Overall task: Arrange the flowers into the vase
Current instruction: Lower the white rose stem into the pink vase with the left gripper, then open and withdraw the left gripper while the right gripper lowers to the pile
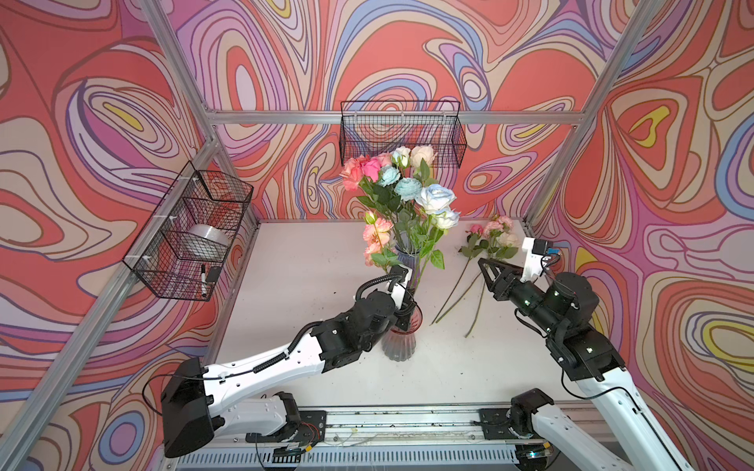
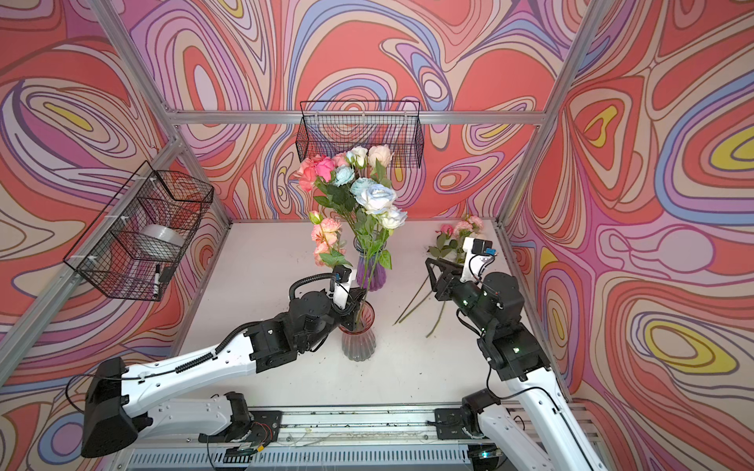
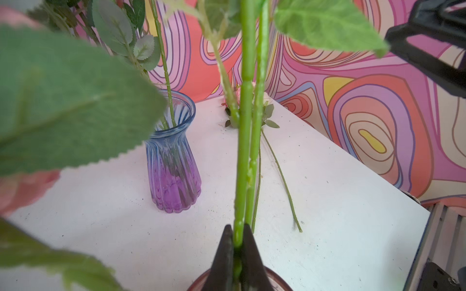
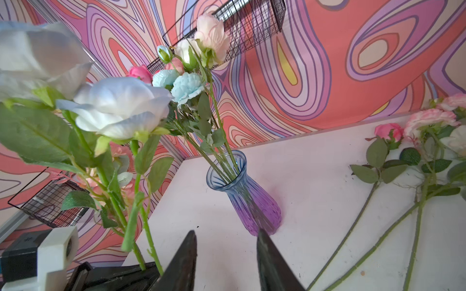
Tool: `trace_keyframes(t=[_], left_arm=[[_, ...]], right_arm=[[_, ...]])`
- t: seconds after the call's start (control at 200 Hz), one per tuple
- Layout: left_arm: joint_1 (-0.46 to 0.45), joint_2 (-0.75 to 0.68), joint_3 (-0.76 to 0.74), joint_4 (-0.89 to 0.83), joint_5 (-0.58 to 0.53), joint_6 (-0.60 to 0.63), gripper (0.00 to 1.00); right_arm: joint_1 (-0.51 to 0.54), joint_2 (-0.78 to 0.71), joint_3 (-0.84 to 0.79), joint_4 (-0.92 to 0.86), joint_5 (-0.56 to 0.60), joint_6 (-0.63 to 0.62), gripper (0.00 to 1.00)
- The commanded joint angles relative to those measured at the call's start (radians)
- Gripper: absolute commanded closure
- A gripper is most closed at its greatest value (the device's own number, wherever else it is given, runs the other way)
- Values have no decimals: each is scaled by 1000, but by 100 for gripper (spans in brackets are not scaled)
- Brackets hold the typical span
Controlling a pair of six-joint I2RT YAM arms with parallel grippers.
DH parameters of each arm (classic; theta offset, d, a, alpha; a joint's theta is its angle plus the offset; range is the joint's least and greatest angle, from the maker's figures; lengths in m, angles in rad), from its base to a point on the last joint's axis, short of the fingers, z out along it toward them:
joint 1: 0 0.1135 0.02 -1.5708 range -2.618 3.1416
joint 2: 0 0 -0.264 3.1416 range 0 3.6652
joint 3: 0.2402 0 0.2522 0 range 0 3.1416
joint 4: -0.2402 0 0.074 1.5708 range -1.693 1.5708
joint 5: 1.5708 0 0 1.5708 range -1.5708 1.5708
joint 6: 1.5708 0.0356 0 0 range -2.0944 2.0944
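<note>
My left gripper (image 3: 237, 234) is shut on a thick green stem, right above the rim of a reddish clear vase (image 1: 399, 344). That stem rises to white and pale blue roses (image 1: 436, 197); a second stem stands close beside it. Behind it a blue-to-purple vase (image 4: 254, 201) holds several flowers with pink, peach and pale blue heads (image 1: 379, 171). More pink flowers (image 1: 493, 236) lie flat on the white table at the right, stems pointing toward the front. My right gripper (image 4: 227, 241) hovers open and empty near those lying stems.
A black wire basket (image 1: 191, 232) on the left wall holds a tape roll and a marker. Another wire basket (image 1: 402, 130) hangs on the back wall. An aluminium rail (image 1: 400, 424) runs along the table's front edge, and patterned walls close in three sides.
</note>
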Motion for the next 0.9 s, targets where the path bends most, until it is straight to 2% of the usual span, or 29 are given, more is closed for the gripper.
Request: trace_keyframes(t=[0.0, 0.356, 0.651, 0.896], left_arm=[[3, -10, -11, -52, -3, -29, 89], [3, -28, -16, -25, 2, -21, 86], [2, -66, -22, -30, 7, -19, 76], [1, -111, -8, -56, 9, -15, 73]], right_arm=[[6, -2, 26, -25, 28, -20, 60], [7, -5, 40, -39, 39, -31, 60], [6, -6, 50, -52, 52, -52, 60], [6, -4, 46, -50, 62, -54, 60]])
